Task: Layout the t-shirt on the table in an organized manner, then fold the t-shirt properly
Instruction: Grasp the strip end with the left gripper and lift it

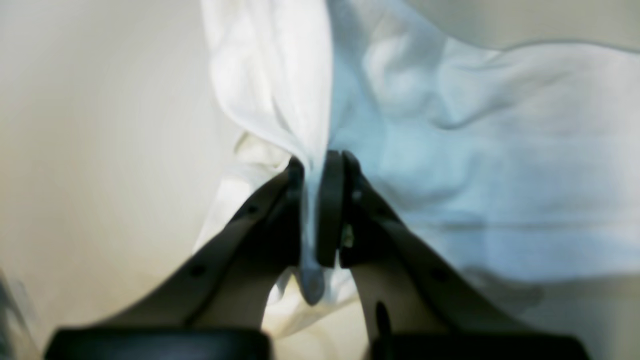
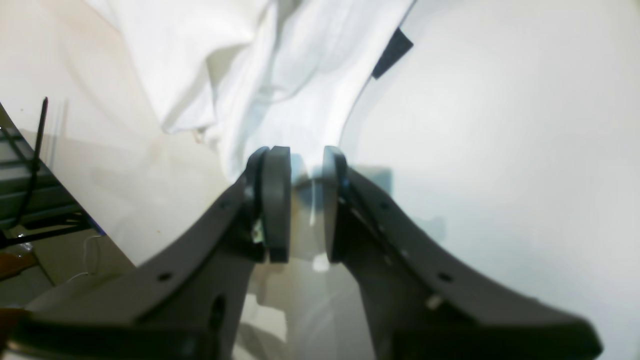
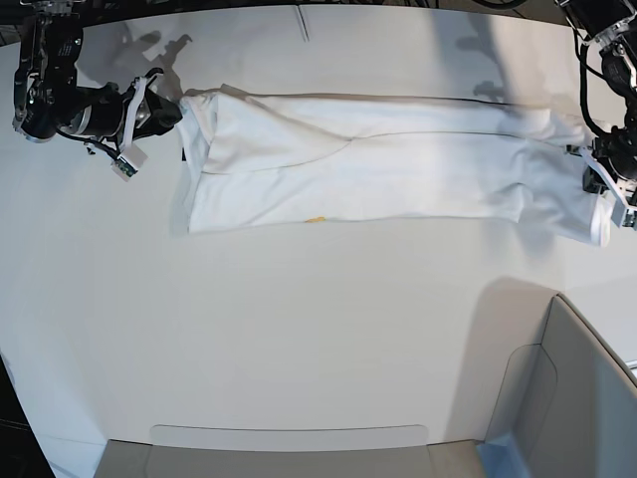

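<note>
The white t-shirt lies stretched in a long band across the far part of the white table. Only a small yellow bit of print shows. My left gripper is shut on a pinched fold of the t-shirt; in the base view it is at the shirt's right end. My right gripper stands at the shirt's left end. Its jaws are narrowly apart, with nothing in between them. The black neck tag shows just beyond it.
A grey-white bin wall stands at the near right corner. The table's far edge, with dark frame parts below it, lies close to my right gripper. Bare tabletop lies in front of the shirt.
</note>
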### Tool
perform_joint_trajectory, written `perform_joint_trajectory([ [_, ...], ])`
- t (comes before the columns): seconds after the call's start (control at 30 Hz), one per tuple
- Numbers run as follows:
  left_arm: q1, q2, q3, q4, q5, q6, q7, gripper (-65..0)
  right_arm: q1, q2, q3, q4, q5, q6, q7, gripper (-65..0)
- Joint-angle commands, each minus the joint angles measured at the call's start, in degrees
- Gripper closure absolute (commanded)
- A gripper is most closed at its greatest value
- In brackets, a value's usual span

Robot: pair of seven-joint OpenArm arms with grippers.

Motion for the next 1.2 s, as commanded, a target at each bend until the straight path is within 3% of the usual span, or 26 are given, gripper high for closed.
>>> perform_joint_trajectory([
  [0.0,0.16,-0.35,1.4,2.52,-0.08,0.07,-0.64,0.0,0.45,0.92,0.34,0.89,1.16,0.8,0.7,-11.8],
  [0.13,0.77,2.99,5.71,6.21,-0.08,0.65,-0.64,0.0,0.45,0.92,0.26,0.89,1.16,0.8,0.7,-11.8],
  [0.27,0.86,5.54,7.64,9.64,-0.08,7.42,-0.64,0.0,0.45,0.92,0.26,0.89,1.16,0.8,0.7,-11.8],
  [0.4,0.86,7.82,9.13,12.54,-0.08,10.84,-0.64,0.0,0.45,0.92,0.26,0.89,1.16,0.8,0.61,-11.8],
  [0.63,3.41,10.46,17.49,12.98,-0.16,11.28,-0.64,0.0,0.54,0.92,0.26,0.89,1.16,0.8,0.78,-11.8],
  [1.17,3.23,20.92,20.48,13.5,-0.16,11.37,-0.64,0.0,2.03,0.92,-5.2,0.1,0.9,0.8,0.87,-11.8],
])
